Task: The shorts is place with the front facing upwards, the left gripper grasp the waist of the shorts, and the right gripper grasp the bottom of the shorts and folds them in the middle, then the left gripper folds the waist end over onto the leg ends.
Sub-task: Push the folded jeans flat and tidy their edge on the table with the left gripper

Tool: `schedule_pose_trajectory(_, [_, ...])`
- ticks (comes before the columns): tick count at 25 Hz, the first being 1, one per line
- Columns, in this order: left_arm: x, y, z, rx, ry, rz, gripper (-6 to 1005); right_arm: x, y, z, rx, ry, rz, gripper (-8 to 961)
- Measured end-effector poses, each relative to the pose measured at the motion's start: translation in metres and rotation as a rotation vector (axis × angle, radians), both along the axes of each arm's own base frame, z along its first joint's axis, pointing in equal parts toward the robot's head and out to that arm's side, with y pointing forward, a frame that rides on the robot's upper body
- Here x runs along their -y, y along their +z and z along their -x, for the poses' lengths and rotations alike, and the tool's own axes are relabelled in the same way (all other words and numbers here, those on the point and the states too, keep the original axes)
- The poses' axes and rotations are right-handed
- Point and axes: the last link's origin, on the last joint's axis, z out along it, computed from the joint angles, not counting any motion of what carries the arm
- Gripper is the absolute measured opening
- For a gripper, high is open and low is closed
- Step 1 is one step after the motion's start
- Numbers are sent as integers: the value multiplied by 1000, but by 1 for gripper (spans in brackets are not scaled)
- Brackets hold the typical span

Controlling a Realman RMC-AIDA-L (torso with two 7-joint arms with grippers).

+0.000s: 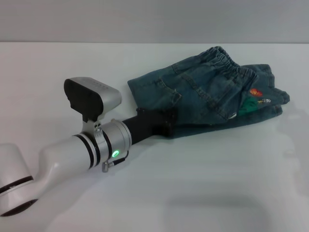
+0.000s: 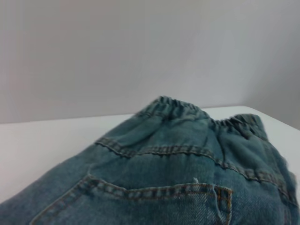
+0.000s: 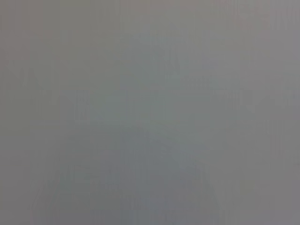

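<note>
The blue denim shorts (image 1: 203, 92) lie folded on the white table (image 1: 193, 183), right of centre in the head view. The gathered waist (image 1: 229, 65) rests on top toward the right, over the leg ends (image 1: 270, 104), where the red and green cartoon print (image 1: 253, 99) peeks out. My left gripper (image 1: 169, 122) sits low at the near-left folded edge of the shorts, its silver-white arm (image 1: 82, 150) reaching in from the left. In the left wrist view, denim fills the lower part, with the waist (image 2: 187, 110) at the far end and a patch pocket (image 2: 154, 201) close by. The right gripper is out of view.
The white table stretches all around the shorts, bare in front and to the left. A grey wall (image 1: 154, 19) runs behind the table's far edge. The right wrist view holds only a plain grey surface (image 3: 150, 112).
</note>
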Motion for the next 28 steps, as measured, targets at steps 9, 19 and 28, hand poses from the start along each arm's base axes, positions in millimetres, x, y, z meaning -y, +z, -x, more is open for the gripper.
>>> schedule_pose_trajectory(9, [-11,8,5,-23,9,-34,56,7,0,1,-7,3,-11,-1])
schedule_pose_trajectory(19, [-3,16,-9,90,-45,-87,61,11,0,-2,14,1,-14,0])
schedule_pose_trajectory(28, [15,65,-12,189,-117,-425,65,6,0,0,41,13,-12,-1])
